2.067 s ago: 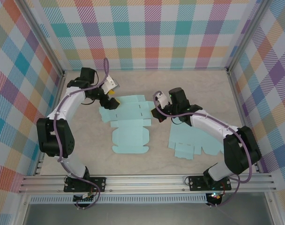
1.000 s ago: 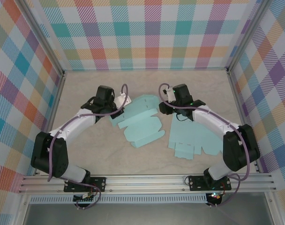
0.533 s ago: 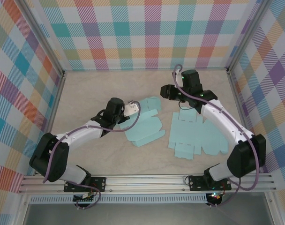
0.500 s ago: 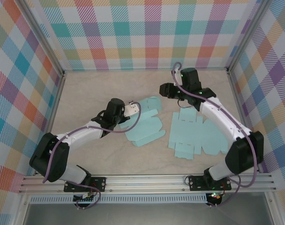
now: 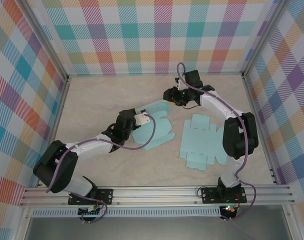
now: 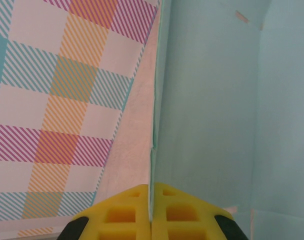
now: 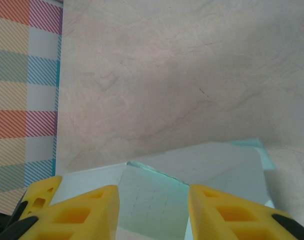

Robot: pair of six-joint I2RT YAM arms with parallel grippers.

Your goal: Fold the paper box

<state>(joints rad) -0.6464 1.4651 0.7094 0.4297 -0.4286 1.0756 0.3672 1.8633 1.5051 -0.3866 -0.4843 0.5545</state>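
Kim: Both arms have shifted. The left gripper has closed on the blank, and the right gripper has swung round to its far end.
Lee: Why does left hold it so?
Kim: Its fingers pinch the blank's edge, with the sheet rising ahead of them. That probably anchors it.
Lee: And right?
Kim: Its fingers are spread, with a flap just below and between them, apparently lined up for creasing. The spare blank lies well off to its side.
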